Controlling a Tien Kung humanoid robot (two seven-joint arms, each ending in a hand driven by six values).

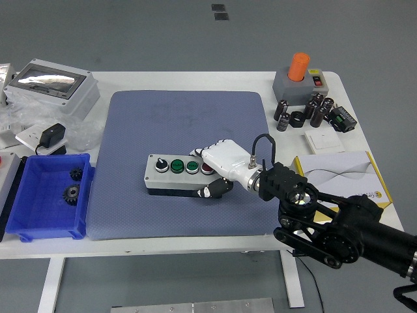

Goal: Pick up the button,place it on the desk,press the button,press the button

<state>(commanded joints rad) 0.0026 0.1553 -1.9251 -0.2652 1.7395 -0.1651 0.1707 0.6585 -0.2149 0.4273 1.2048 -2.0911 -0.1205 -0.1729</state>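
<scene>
While the button box (179, 175) lies flat near the middle of the blue-grey mat (182, 130), we see the right hand (221, 164) clasped around its right end, fingers over the top by the red button (207, 169) (thumb tucked against the front face). A blue bin (45, 195) sits left.

The white rectangular table (195, 77) carries a grey-blue fabric mat (189, 124) centrally, a blue plastic bin (26, 218) near-left, and a grey metal box (49, 88) far-left.

Button box's (174, 173) right end under hand (221, 163)
</scene>
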